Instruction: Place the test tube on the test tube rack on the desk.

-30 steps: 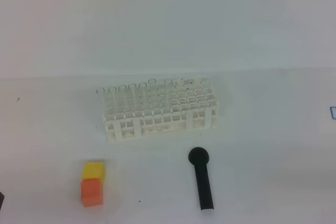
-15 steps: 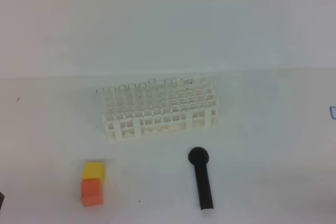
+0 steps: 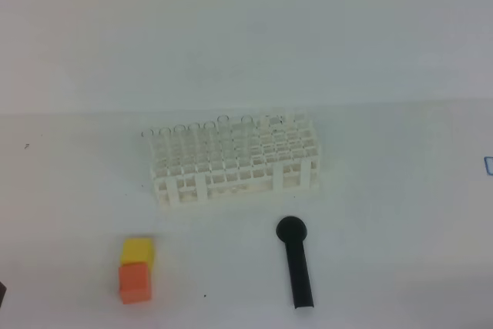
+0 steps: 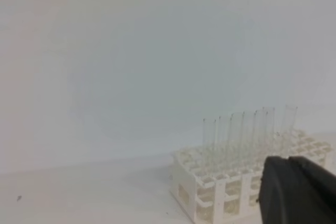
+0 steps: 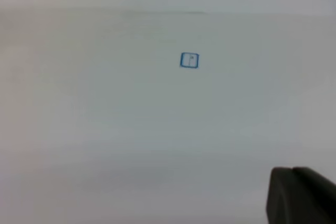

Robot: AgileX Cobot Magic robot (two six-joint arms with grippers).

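The white lattice test tube rack (image 3: 235,166) stands mid-desk (image 3: 385,213). Several clear test tubes (image 3: 223,124) stand upright in its back row. In the left wrist view the tubes (image 4: 241,135) rise above the rack (image 4: 220,192). I see no loose tube lying on the desk. Neither gripper holds anything. My left gripper (image 4: 294,190) shows as a dark block low at the right, short of the rack, its fingers together. My right gripper (image 5: 299,195) is a dark block in the lower right corner over bare desk, also shut.
A black round-headed club (image 3: 296,263) lies in front of the rack. A yellow cube (image 3: 137,251) and an orange cube (image 3: 134,282) sit touching at the front left. A small blue square mark (image 5: 189,60) is on the desk at the right edge.
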